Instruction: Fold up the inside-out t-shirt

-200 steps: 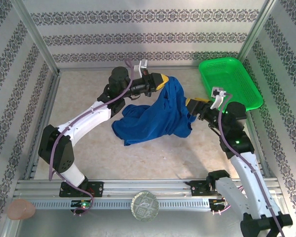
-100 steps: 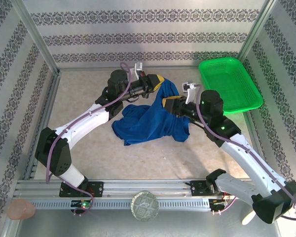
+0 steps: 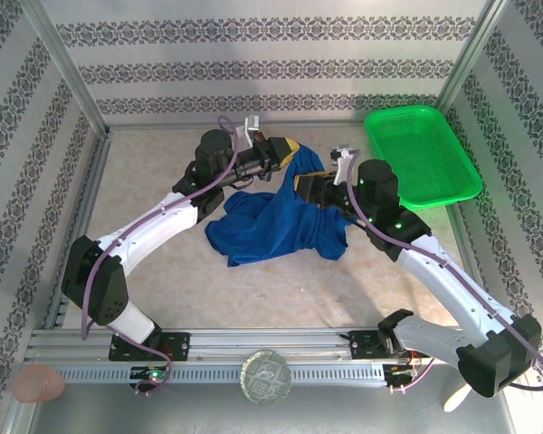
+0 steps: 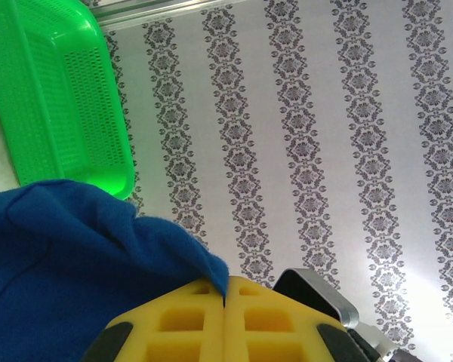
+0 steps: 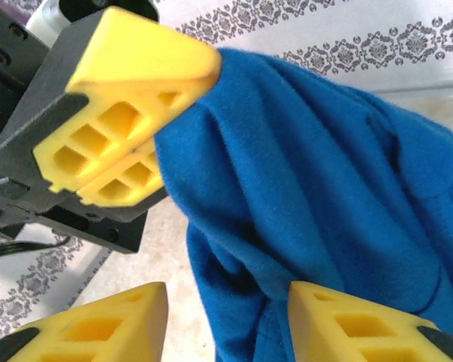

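The inside-out t-shirt (image 3: 276,221) is royal blue and bunched up. One edge is lifted off the table and the rest is heaped below. My left gripper (image 3: 291,152) is shut on that raised edge; in the left wrist view the cloth (image 4: 68,256) is pinched between the closed yellow fingertips (image 4: 225,290). My right gripper (image 3: 304,188) is just below and right of it, open. In the right wrist view the hanging fold (image 5: 287,204) drops between its spread fingers (image 5: 106,328), brushing the right-hand one, and the left gripper (image 5: 128,121) is close above.
A green mesh basket (image 3: 423,154) stands at the back right, close behind the right arm's wrist. Patterned walls enclose the table on three sides. Bare tabletop (image 3: 154,163) lies to the left and in front of the shirt.
The right arm swung left from beside the basket to the hanging cloth under the left gripper. The left gripper, still shut on the shirt, drifted slightly left.
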Robot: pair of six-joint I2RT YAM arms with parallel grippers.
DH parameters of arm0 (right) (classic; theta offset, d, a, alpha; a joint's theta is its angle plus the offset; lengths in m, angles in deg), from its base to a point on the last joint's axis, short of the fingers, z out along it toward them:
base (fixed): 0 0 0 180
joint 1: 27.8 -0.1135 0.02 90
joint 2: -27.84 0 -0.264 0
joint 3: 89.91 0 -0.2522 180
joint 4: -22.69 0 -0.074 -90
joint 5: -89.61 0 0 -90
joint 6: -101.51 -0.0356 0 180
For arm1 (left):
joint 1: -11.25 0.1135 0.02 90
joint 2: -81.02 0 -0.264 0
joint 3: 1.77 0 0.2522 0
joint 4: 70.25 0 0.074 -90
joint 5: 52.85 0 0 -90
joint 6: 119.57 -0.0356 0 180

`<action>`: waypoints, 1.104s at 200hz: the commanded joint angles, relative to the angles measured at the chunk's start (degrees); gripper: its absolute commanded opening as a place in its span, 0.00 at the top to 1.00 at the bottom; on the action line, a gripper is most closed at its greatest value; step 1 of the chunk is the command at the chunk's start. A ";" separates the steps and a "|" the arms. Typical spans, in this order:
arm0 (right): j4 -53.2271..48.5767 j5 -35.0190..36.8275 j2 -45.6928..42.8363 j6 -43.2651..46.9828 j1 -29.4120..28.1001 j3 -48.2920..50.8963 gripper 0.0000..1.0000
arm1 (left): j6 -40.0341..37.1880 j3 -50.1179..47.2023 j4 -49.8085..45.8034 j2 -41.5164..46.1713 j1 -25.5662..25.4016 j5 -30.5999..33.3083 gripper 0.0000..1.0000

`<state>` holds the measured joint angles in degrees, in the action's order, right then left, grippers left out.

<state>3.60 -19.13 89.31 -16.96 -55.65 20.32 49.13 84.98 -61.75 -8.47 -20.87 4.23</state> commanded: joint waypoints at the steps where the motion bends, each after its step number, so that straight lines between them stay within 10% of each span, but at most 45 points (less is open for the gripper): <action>1: 1.53 2.04 0.14 0.49 0.69 -2.35 0.46 | -0.31 -0.22 1.49 2.79 0.30 0.05 1.00; 56: 1.79 0.42 3.79 0.11 0.27 -4.67 0.65 | -0.13 -0.30 2.18 3.12 0.04 -0.03 1.00; 79: 0.93 -0.14 4.57 0.62 0.26 -6.17 1.00 | -0.42 -0.31 1.93 2.95 -0.05 0.29 1.00; 124: -3.60 -10.11 1.53 0.66 3.07 -12.00 1.00 | -7.36 0.75 -4.18 0.54 1.74 2.17 1.00; 168: -0.29 -19.13 -0.61 -5.28 8.45 -13.61 1.00 | -16.56 0.31 -4.26 -2.23 7.19 1.82 0.52; 221: 4.58 -21.61 -0.14 -8.43 11.93 -8.76 1.00 | -20.96 -9.46 0.88 6.85 6.63 1.04 0.35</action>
<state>3.41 -37.25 88.88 -22.81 -44.64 9.17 32.23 78.95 -65.71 -7.42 -12.97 6.24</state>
